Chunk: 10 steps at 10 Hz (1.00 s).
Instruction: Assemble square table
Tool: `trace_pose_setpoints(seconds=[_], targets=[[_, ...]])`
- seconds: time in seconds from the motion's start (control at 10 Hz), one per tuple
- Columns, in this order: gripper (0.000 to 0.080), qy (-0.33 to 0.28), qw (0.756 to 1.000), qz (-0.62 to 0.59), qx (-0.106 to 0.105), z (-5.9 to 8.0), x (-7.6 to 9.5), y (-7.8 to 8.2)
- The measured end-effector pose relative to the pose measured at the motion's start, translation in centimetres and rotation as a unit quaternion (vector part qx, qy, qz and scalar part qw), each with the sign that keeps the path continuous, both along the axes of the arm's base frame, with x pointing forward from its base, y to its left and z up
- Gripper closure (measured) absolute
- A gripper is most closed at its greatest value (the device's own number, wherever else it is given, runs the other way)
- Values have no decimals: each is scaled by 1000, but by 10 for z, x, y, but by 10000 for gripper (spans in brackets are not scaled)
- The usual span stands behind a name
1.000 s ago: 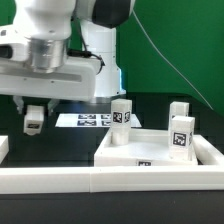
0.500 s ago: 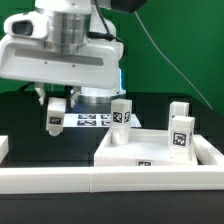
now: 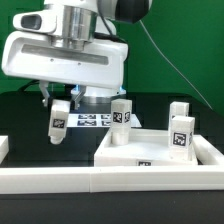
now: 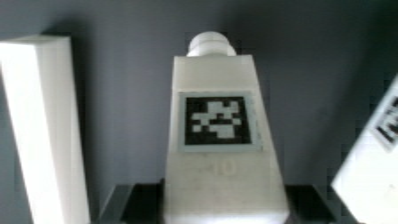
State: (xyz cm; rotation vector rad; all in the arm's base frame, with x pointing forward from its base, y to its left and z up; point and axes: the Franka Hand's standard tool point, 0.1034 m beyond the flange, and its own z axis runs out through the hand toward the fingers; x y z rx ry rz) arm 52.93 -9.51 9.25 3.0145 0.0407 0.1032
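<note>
Nearest to you in the exterior view runs the long white rail (image 3: pixel 110 178) along the front edge of the black work surface (image 3: pixel 30 150). Just behind it, toward the exterior view's right, lies the square tabletop (image 3: pixel 150 152), flat, with raised rims. On it you see three legs standing upright: one (image 3: pixel 122 114) at its back corner on the exterior view's left, one (image 3: pixel 181 137) near the right side, and one more (image 3: pixel 178 111) behind that one.

Further back and toward the exterior view's left, the gripper (image 3: pixel 60 122) hangs above the black surface, apart from the tabletop. Its jaws are closed on the fourth leg (image 3: pixel 59 124), which points down and is a little tilted, and does not touch the surface. In the wrist view you see this held leg (image 4: pixel 217 115) between the jaws, its tag facing the camera and its round peg at the far end.

Behind the held leg, the marker board (image 3: pixel 90 120) lies flat on the table. Farthest is the green wall (image 3: pixel 180 50).
</note>
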Motion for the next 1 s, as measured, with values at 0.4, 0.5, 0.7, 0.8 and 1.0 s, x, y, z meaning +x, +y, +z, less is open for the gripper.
trace_pose_setpoints(seconds=[0.4,0.5,0.7,0.8,1.0], targets=[[509,-5,1000,-3,3,12,30,28],[509,-3,1000,-6,4,11,29,27],[509,-3,1000,-5,4,11,29,27],[509,-3,1000,-5,4,11,30,28],[509,5,1000,-18,15,27,47,48]])
